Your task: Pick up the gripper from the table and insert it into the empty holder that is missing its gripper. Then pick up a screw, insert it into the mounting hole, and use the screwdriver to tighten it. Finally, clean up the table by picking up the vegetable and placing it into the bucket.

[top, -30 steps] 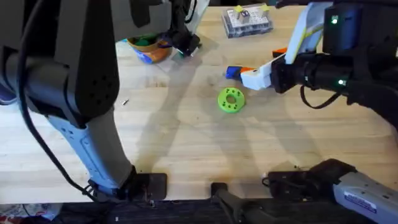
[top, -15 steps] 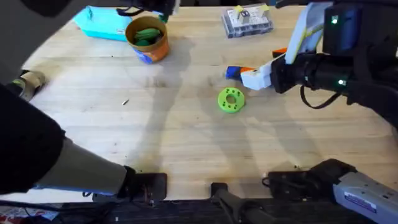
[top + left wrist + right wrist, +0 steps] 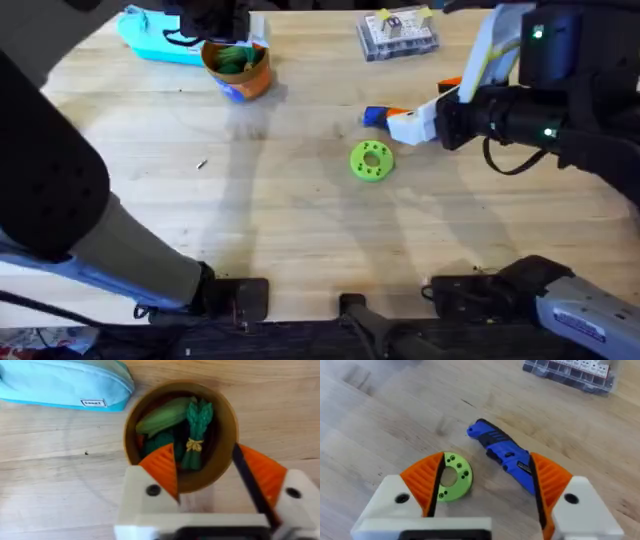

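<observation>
We read this as the last step, the clean-up. The vegetable point(image 3: 196, 435), a small bunch of green strands tied at the middle, lies inside the orange bucket point(image 3: 227, 425) with other green pieces beside it. The left gripper point(image 3: 210, 477) hangs directly over the bucket's mouth, its orange-padded fingers point(image 3: 162, 467) spread apart and holding nothing. In our judgement the drop is done; what the next move calls for is a straight lift clear of the rim, so a pad does not catch the bucket and tip it.

The right gripper point(image 3: 485, 485) hovers above the counter point(image 3: 300, 230), fingers wide apart and empty, with the lime-green disc point(image 3: 451, 477) and a blue screwdriver point(image 3: 505, 455) below it, near each other but apart.

Surface: pale wood-grain counter, bare through the middle. A light-blue zipped pouch point(image 3: 60, 382) lies just beside the bucket at the far left; a clear compartment box point(image 3: 398, 33) sits at the far edge. A small dark speck point(image 3: 202, 164), perhaps a screw, lies alone on the left half. Of the room we can tell little.
</observation>
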{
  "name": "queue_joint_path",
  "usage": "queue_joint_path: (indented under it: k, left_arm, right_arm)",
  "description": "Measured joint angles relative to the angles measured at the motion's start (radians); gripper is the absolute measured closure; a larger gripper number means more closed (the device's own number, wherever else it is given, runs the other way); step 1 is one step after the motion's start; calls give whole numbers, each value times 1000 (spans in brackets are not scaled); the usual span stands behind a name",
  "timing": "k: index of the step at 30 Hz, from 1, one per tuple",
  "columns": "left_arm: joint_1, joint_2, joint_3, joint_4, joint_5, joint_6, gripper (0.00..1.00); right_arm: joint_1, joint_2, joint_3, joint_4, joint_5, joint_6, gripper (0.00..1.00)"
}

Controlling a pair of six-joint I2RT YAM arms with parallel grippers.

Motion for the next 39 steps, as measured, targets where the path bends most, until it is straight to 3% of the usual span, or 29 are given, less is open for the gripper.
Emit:
queue_joint_path:
  k: [2,4,11,17,25,31,39]
  left_arm:
    - [0,0,0,-12,0,2,166]
    - [-1,-1,0,-23,1,-2,83]
    - [-1,-131,0,-131,0,-4,42]
    - [-1,-361,4,-361,0,-4,31]
    - [-1,-530,7,-633,19,-3,27]
    - [-1,-570,6,-701,57,-3,27]
    - [-1,-569,6,-710,72,-3,26]
  right_arm:
    - [0,0,0,1,0,0,32]
    - [0,0,0,0,0,0,32]
    - [0,-60,10,-10,0,0,32]
    - [-7,-218,69,-40,0,58,32]
    - [-14,-357,115,-309,-1,188,32]
    - [-14,-387,137,-411,-5,243,32]
    - [-14,-387,137,-421,-7,264,32]
